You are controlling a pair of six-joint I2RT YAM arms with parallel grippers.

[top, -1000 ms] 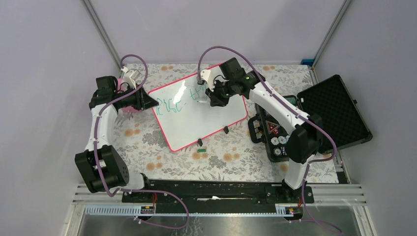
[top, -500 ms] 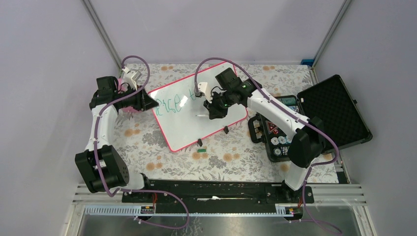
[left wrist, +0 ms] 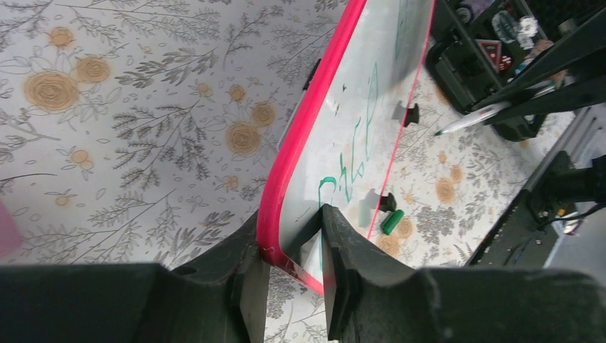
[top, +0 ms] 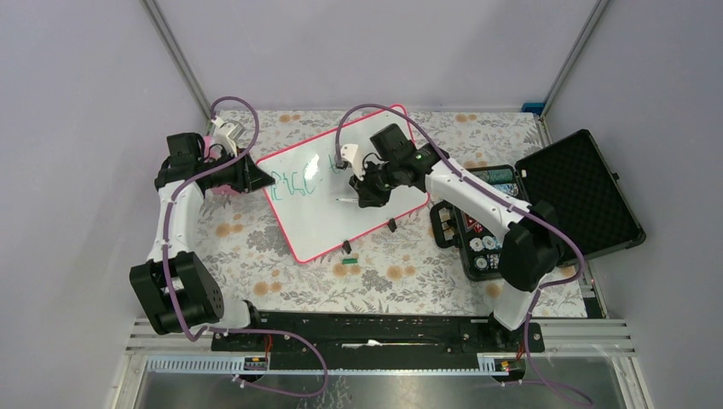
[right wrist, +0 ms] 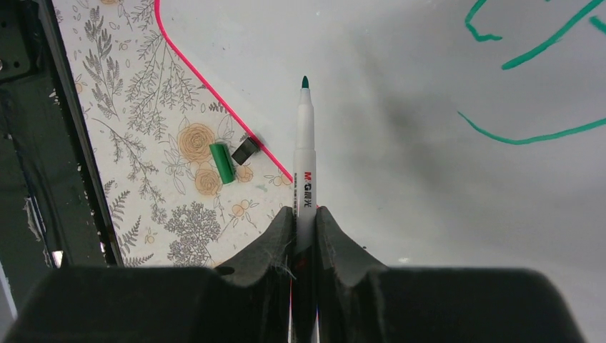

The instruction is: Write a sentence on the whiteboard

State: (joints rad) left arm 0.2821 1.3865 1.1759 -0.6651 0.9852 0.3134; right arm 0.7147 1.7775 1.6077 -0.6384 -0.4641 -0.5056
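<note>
Floral-patterned counter [top: 256, 256] carries the whiteboard [top: 328, 226], which lies askew. From the board's left, the left arm rises, folds at the elbow and reaches in. The left end effector [left wrist: 289, 239] is clamped on the board's pink-framed corner. The right arm stretches in from the board's right, past an open black case [top: 588, 192], wrist bent down. The right end effector [right wrist: 305, 214] pinches a green marker [right wrist: 305, 143], its tip over bare white beside the green sentence [top: 298, 181]. A green cap [right wrist: 222, 163] lies just off the board's near edge.

White arm links [top: 170, 226], black joints [top: 175, 294], purple cables [top: 375, 106].
</note>
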